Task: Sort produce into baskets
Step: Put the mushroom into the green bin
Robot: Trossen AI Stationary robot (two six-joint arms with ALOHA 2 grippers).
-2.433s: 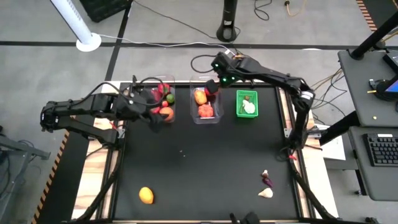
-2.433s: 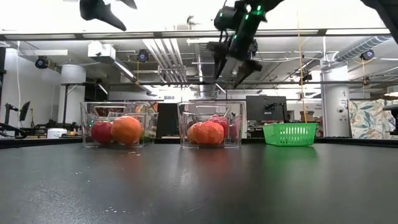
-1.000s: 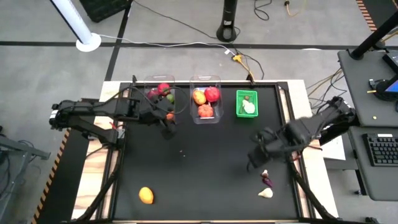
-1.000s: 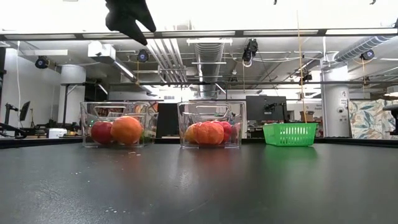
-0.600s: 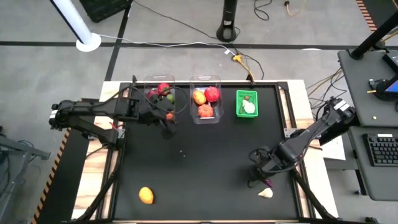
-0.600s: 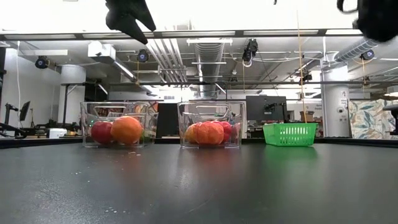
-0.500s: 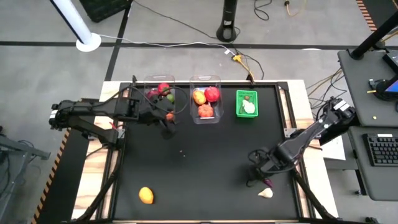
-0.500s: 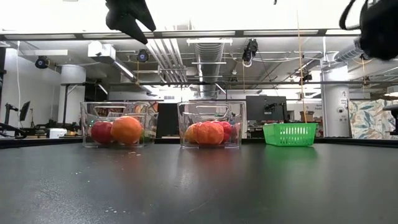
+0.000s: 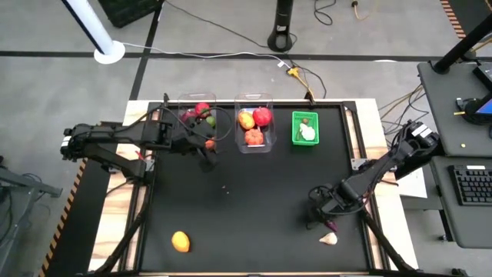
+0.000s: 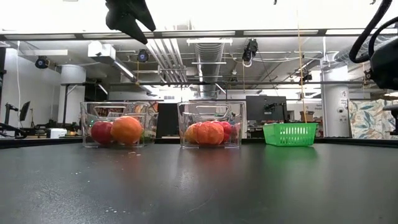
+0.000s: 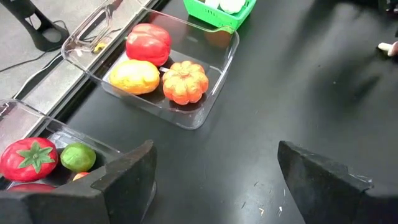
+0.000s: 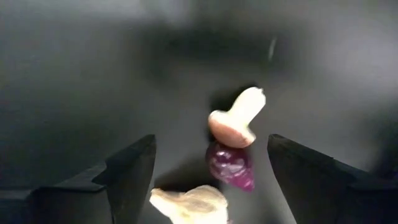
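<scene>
Fingers of the right gripper [image 12: 211, 171] are straddling, spread, a purple piece [image 12: 230, 163]; left gripper [image 11: 214, 180] is hovering open beside the tubs [image 11: 205, 81].

The left arm reaches in from the left side, its pincer [image 9: 206, 158] hanging high above the bench with fingers [image 11: 124, 180] spread wide. The right arm stretches diagonally from the right edge toward the near right part, its pincer [image 9: 319, 218] lowered close to the bench, fingers [image 12: 134, 168] apart.
</scene>
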